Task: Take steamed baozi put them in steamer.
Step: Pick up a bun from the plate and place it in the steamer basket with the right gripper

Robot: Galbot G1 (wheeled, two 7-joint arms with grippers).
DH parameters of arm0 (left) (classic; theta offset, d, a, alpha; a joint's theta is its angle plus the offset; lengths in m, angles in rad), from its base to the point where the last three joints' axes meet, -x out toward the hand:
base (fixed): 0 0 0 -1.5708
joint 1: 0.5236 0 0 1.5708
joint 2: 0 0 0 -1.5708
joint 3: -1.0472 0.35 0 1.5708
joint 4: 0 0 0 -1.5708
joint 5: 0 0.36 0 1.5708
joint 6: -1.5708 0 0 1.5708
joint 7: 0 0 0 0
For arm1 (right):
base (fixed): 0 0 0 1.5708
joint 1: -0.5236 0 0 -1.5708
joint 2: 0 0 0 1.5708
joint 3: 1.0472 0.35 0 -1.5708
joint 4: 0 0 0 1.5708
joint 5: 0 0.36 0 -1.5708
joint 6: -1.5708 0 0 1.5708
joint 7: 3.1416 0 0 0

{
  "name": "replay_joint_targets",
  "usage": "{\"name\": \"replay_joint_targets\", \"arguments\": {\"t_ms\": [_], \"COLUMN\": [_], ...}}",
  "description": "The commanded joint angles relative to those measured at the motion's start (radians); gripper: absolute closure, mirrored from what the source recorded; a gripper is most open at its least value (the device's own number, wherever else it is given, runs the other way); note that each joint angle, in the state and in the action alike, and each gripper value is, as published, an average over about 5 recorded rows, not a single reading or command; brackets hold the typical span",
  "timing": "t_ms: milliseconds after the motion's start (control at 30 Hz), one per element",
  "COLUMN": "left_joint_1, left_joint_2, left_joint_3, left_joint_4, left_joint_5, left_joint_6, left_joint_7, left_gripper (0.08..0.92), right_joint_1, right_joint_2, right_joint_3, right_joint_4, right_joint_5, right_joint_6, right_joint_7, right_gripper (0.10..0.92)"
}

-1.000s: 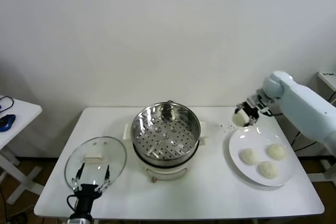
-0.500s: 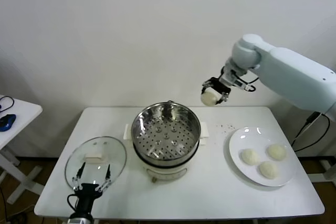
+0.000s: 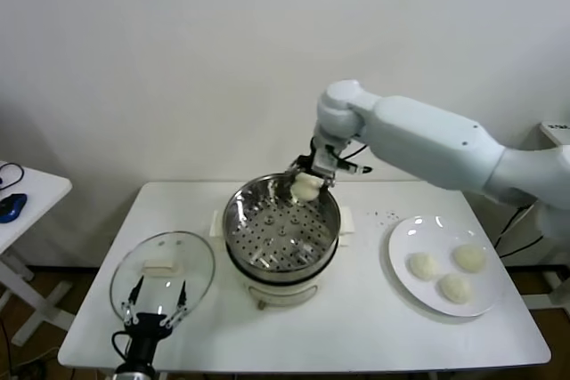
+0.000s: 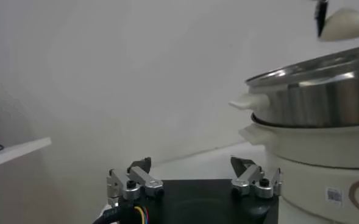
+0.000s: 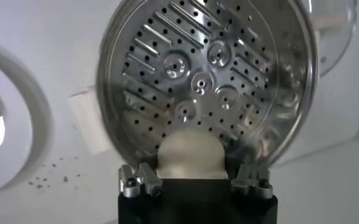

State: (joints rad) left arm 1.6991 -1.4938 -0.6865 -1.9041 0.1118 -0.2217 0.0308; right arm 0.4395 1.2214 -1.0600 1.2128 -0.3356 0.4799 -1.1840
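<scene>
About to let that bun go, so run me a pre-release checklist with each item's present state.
1. Baozi between the right hand's fingers: ok.
2. Baozi over the steamer, near its far rim: ok.
3. Perforated insert bare where the bun would land: ok.
4. Glass lid off, lying on the table: ok.
5. Left hand open, parked at the near table edge: ok.
6. Height above insert: cannot tell.

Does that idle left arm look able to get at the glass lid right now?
Probably yes. The left end effector sits open at the table's near edge, right beside the lid, with nothing between them. The right end effector, holding a baozi, is over the steamer, well clear.
</scene>
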Motion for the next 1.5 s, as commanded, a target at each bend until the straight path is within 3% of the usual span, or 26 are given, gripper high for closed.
{"name": "replay_joint_targets", "arguments": {"t_ms": [33,733,1067,1500], "left_joint_1": [0.006,-0.024,-0.026,-0.029], "left_joint_2": [-0.004,-0.007,-0.009,-0.006], "left_joint_3": [0.003,0.009,0.012,0.012], "left_joint_4": [0.004,0.015,0.014,-0.001], "left_joint_5": [0.001,0.025,0.029,0.027], "left_joint_6": [-0.004,0.01,0.014,0.021], "left_joint_7": [0.0,0.004,0.004,0.004], "left_gripper": [0.177,0.177,0.177,0.177], "right_joint_1": [-0.083,-0.159,-0.155,-0.013], "right_joint_2": [0.166,0.2,0.197,0.083], "right_joint_3": [0.025,0.051,0.048,0.03], "right_joint_4": [-0.15,-0.238,-0.232,-0.08], "right_joint_5": [-0.173,-0.255,-0.237,-0.073], "right_joint_6": [0.062,0.095,0.101,0.122], "right_joint_7": [0.008,0.029,0.033,-0.026], "right_gripper": [0.313,0.292,0.21,0.203]}}
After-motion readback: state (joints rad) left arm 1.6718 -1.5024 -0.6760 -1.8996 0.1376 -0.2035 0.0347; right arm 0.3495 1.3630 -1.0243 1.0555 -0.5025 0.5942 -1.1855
